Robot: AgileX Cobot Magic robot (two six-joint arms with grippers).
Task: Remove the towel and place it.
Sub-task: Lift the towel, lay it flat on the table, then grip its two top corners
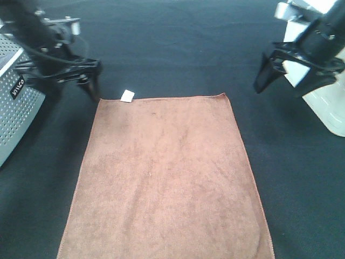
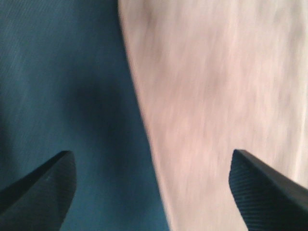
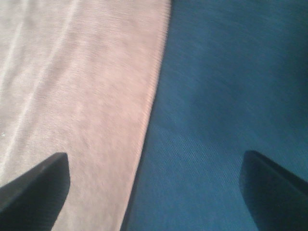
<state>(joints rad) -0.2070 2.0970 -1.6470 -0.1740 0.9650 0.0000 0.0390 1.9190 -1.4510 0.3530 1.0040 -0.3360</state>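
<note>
Upper left of the exterior high view: left gripper [image 2: 151, 161], jaws spread wide, nothing between them. 1 dark fingertip [image 1: 96, 96] points down just beside the far left corner of the towel [image 1: 167, 178]; whether it touches the surface cannot be told. Left wrist view, blurred: 1 finger hangs over the dark table cover [image 1: 178, 38], the other over brown cloth, with the towel's edge running between the 2.

Upper right of the same high view: right gripper [image 1: 277, 89], jaws also standing wide, holding nothing. It sits off to the right of the towel's far right corner, clear of the cloth. Right wrist view: 1 finger over cloth, 1 over the dark cover, stitched edge between them.

Towel: lies flat and spread out, centre to bottom of frame, long sides running toward the lower edge, where it is cut off. Small white tag [image 1: 127, 96] at the far left corner, lying on the dark cover near the left fingertip.

Left edge of frame: perforated grey bin [image 1: 16, 116] behind the left arm. Right edge: pale container [image 1: 330, 110] behind the right arm.
</note>
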